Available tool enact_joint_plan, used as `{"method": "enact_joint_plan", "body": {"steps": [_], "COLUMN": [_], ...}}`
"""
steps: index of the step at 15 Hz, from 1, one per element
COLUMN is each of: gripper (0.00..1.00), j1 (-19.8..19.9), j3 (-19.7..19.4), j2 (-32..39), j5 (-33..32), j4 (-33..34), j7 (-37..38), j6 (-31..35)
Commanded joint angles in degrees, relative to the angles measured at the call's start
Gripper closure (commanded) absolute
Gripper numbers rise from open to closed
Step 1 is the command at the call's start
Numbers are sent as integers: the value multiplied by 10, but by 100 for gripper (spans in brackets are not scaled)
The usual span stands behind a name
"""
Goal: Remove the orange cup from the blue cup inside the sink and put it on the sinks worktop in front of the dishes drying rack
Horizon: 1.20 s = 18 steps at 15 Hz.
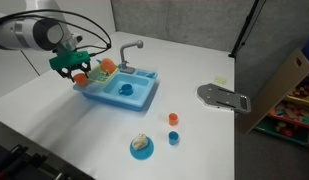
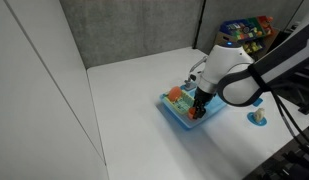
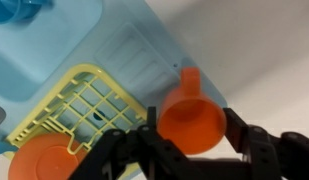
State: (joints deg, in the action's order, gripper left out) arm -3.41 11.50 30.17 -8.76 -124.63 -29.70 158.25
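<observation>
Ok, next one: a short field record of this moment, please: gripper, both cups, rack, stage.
gripper: letting go of the orange cup
orange cup: out of the blue cup, over the sinks worktop edge
blue cup: in the sink basin
dishes drying rack: on the sink, orange dish in it
stage: cup being let go

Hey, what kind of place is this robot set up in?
Probably a lab or office test area, not a real kitchen: a bare white table, grey partition walls, and only a toy sink to work at.
</observation>
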Motion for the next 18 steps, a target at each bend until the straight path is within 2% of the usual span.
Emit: {"method": "enact_joint_plan", "body": {"steps": [1, 9, 14, 18], "gripper": [2, 0, 0, 0], "j1": [13, 15, 6, -10], "j3": [7, 8, -3, -29], "j2": [-2, -17, -42, -72], "j5": [-12, 10, 38, 46], "j4": [-6, -1, 8, 18], "j7": [-5, 30, 100, 186], "j6": [11, -14, -49, -122]}}
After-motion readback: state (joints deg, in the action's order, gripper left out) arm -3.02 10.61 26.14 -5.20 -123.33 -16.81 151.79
